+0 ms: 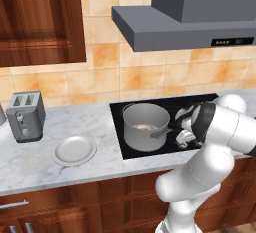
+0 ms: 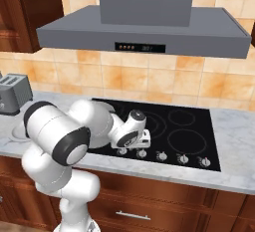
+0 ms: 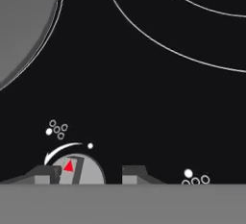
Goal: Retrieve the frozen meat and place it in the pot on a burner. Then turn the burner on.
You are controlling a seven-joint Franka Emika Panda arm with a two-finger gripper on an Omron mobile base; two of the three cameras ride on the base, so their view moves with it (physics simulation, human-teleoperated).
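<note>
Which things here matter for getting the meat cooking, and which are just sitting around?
Part of the job:
frozen meat, inside the pot
pot, on the cooktop
knob, at the gripper

Just lying about:
toaster
white plate
range hood

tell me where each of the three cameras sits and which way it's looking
Left base view: behind the arm to its left, looking forward and down at the pot on the cooktop, the plate and toaster; the white arm rises lower right.
Right base view: behind to the right, over the cooktop and its knobs; the arm rises lower left.
Hand view: on the hand, looking close along the pincer at a knob; finger tips rise at the bottom.
Both base views share cooktop, hood, toaster and arm.
</note>
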